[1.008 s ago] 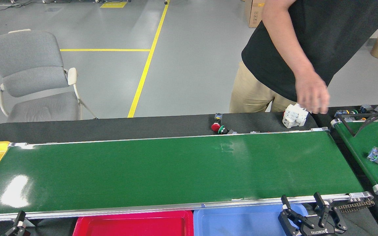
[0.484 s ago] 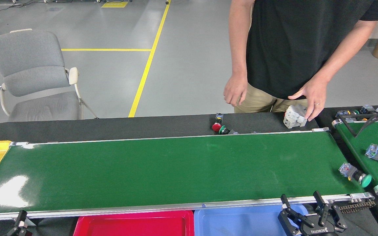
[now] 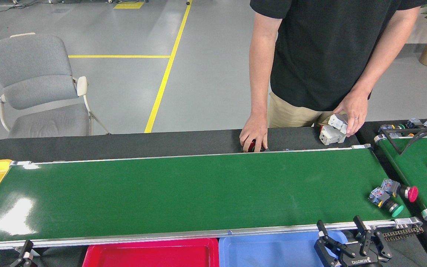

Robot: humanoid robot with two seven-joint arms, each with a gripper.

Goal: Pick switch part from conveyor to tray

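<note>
With the right gripper (image 3: 341, 237) spread open and waiting over the blue tray (image 3: 272, 252), the green-capped push-button switch (image 3: 386, 203) on the conveyor (image 3: 184, 193) at its right end seems the next pick, calling for a reach rightward.

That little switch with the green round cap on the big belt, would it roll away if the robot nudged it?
Probably a bit. The green-capped switch lies on its side, and its round cap could let it roll. Its blocky blue-grey rear likely limits that. The glossy conveyor might let it slide.

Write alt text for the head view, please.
Two switch parts, red-capped and green-capped, lie at the right end of the green conveyor; the open right gripper waits over a blue tray, while a person handles parts behind.
</note>
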